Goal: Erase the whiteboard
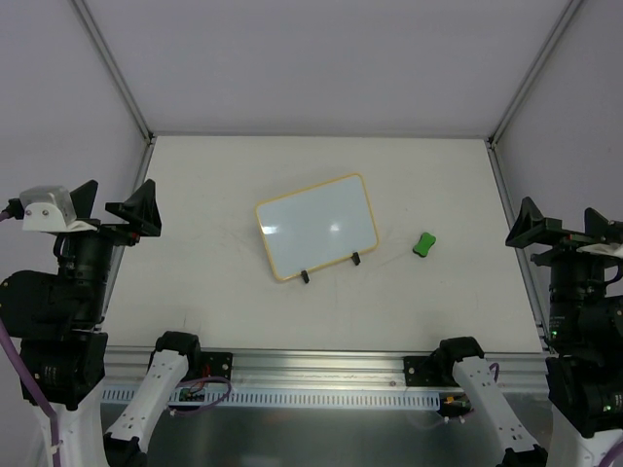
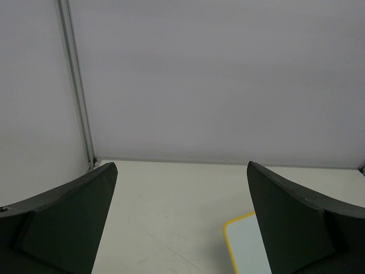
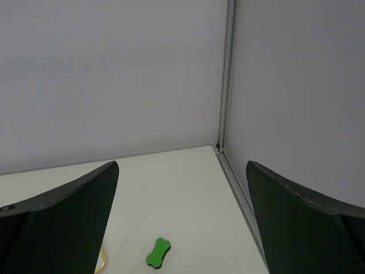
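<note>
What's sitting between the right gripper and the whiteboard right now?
Only the green eraser, beside the whiteboard; the rest up to the open right gripper is bare table. The top view shows it.

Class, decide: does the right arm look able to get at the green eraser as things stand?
Probably yes. The green eraser lies on the table to the left of the right arm, nothing between them; the whiteboard is farther left, and the jaws are open.

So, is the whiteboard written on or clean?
Clean: the whiteboard face shows plain white with two small glare spots, no writing visible from above.
</note>
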You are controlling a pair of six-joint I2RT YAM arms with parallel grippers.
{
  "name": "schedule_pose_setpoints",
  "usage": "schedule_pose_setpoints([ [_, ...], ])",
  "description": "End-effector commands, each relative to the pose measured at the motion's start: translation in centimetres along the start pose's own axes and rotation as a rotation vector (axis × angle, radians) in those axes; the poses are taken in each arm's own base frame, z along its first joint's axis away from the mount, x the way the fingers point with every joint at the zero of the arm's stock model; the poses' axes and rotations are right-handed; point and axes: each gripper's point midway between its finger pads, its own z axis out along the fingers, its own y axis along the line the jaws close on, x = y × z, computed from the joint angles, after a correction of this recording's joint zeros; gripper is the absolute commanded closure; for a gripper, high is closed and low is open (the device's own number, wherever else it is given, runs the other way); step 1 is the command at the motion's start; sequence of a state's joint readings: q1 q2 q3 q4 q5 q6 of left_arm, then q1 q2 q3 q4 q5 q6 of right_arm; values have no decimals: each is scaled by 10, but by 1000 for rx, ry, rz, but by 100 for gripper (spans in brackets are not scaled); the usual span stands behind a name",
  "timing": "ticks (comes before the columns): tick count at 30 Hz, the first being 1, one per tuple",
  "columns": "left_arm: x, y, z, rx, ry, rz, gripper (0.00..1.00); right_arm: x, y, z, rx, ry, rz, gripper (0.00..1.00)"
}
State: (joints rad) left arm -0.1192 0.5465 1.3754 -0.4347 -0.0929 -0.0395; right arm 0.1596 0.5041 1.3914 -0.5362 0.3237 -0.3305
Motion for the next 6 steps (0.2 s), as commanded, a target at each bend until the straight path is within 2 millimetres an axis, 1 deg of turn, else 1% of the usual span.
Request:
schedule_pose_setpoints([
  [1, -1, 2, 0, -8, -8, 7, 1, -13, 3, -2, -27, -38, 3, 1],
  [6, 0, 3, 1, -16, -2, 16, 1, -14, 6, -1, -36, -38, 10, 1],
])
